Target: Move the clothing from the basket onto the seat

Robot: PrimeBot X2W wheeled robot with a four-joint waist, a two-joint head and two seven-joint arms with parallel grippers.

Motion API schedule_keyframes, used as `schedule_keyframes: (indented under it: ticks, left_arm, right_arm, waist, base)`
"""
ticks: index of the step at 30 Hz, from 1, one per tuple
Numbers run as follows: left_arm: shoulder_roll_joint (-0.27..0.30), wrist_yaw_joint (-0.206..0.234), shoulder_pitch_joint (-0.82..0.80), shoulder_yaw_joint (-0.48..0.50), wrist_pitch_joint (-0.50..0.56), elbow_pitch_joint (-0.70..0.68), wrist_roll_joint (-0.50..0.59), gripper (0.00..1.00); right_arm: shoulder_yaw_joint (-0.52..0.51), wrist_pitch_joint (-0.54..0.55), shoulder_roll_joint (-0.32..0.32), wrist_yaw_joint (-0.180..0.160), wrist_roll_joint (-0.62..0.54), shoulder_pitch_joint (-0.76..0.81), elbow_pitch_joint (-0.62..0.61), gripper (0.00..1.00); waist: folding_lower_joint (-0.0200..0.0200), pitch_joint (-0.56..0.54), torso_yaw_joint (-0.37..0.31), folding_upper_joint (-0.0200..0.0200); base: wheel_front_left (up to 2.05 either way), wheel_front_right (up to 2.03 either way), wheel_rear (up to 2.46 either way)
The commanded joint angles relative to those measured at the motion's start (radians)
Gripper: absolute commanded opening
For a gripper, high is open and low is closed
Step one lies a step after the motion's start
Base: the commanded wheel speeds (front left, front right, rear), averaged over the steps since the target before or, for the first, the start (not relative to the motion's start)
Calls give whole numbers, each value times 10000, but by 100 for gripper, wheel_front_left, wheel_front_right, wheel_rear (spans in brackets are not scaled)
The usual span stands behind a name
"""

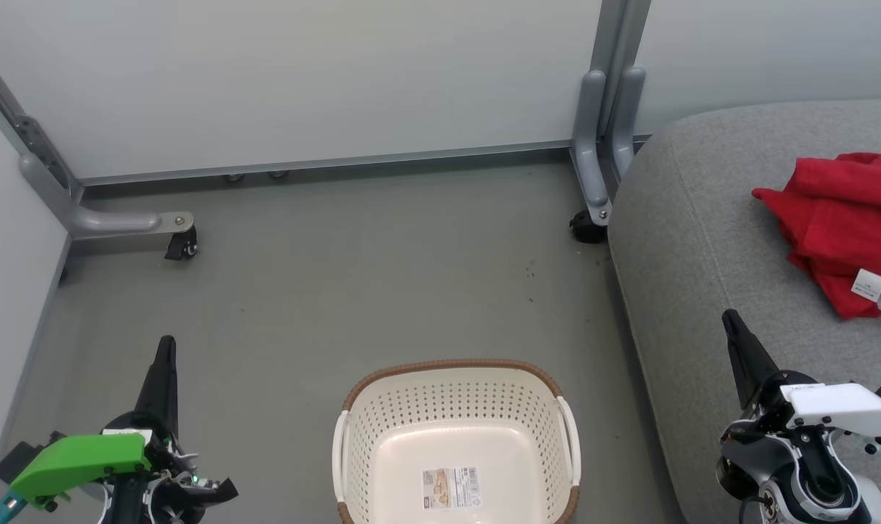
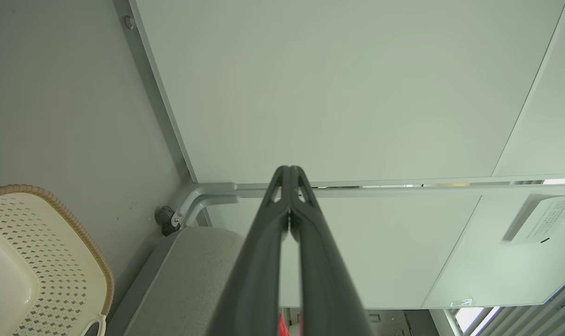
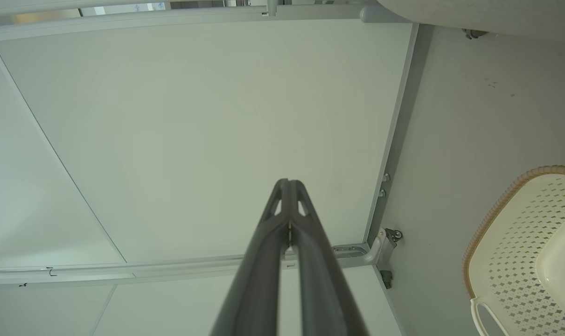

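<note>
The red clothing [image 1: 840,222] lies crumpled on the grey seat [image 1: 702,240] at the right, a white label showing on it. The cream basket [image 1: 455,407] with its brown rim stands on the floor at the bottom centre, nothing in it but a sticker on its base. My left gripper [image 1: 166,342] is shut at the lower left, fingers pointing up, well left of the basket. My right gripper [image 1: 728,316] is shut at the lower right, over the seat's front part, below and left of the clothing. In both wrist views the fingers [image 2: 289,170] [image 3: 287,182] are pressed together with nothing between them.
Pale partition panels [image 1: 302,80] close off the back and left, on grey feet with castors [image 1: 182,247] [image 1: 587,227]. Grey floor [image 1: 382,291] spreads between the panels, basket and seat.
</note>
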Motion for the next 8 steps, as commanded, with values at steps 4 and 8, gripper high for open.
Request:
schedule_keyframes:
  ticks: [4, 8]
  left_arm:
    - [-33, -47, -174, 43, 49, 13, 74, 0]
    - [-39, -47, -176, 53, 63, 12, 86, 0]
  right_arm:
    - [-39, 45, 32, 4, -72, -74, 26, 0]
    - [-48, 57, 30, 4, -66, -75, 26, 0]
  waist:
    - [0, 0, 0, 0]
    - [0, 0, 0, 0]
  base:
    - [0, 0, 0]
    - [0, 0, 0]
